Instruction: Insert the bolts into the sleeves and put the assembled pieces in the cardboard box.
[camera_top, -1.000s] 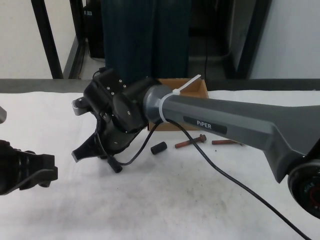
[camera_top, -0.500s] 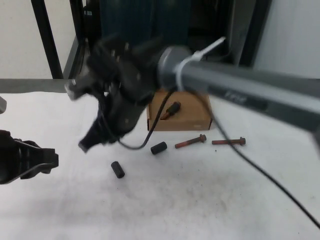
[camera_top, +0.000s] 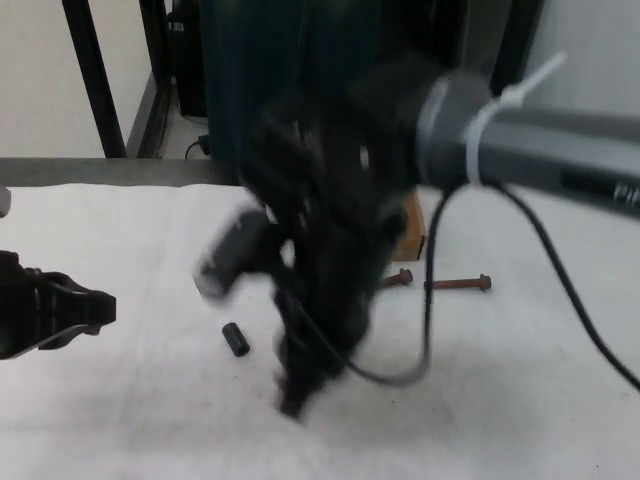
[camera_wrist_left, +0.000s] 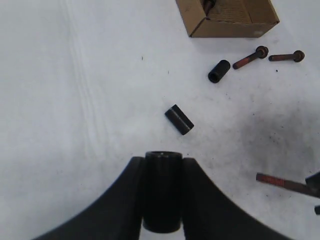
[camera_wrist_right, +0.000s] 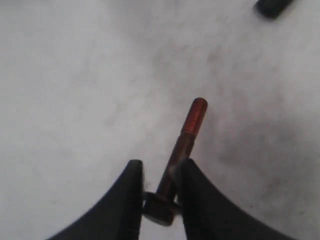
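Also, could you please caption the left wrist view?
Left gripper clamps a black sleeve; two sleeves, two bolts and the cardboard box lie beyond.

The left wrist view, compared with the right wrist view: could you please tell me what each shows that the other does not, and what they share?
Left wrist view: the left end effector shut on a black sleeve, plus the cardboard box with two loose bolts beside it. Right wrist view: the right end effector gripping a bolt near its head. Shared: the white bench cover, a loose sleeve lying on it (whether it is the same one, I cannot tell), and probably that gripped bolt, jutting in at the left wrist view's edge.
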